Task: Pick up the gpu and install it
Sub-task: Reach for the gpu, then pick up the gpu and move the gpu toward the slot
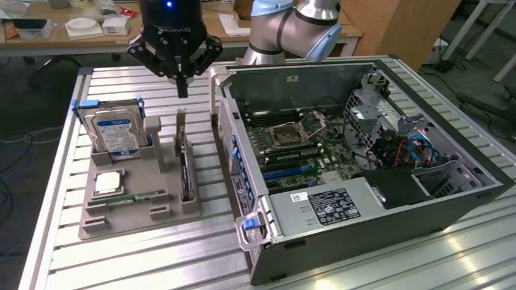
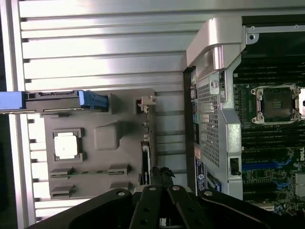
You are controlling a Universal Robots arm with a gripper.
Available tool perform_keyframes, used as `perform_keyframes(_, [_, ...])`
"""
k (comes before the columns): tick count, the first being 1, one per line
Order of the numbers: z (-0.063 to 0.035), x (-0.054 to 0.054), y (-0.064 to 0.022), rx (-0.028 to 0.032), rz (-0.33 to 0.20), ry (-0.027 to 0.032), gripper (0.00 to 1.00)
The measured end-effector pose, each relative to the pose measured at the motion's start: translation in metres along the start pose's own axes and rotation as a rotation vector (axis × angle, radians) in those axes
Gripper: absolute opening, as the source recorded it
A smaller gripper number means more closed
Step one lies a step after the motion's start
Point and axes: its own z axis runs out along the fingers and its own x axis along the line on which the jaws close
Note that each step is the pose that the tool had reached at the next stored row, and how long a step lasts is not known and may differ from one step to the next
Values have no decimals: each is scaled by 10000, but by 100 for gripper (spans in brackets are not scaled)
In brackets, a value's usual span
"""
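Black gripper (image 1: 182, 90) in the air over the far edge of the tray (image 1: 135, 181), touching nothing, fingers together in one narrow point, nothing between them. Just below, apart from the fingertips, the gpu (image 1: 183, 166): upright on its long edge in the slot along the tray's edge nearest the case (image 1: 354, 232). Drive (image 1: 113, 130) upright at the tray's far corner, toward the exterior view's left. Open case just beside the tray on the table (image 1: 161, 254).
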Motion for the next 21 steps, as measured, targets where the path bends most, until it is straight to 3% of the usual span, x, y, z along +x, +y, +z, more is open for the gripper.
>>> perform_keyframes(15, [4,169,-13,2,2,27,10])
perform_keyframes(21, [3,174,-13,2,1,28,10])
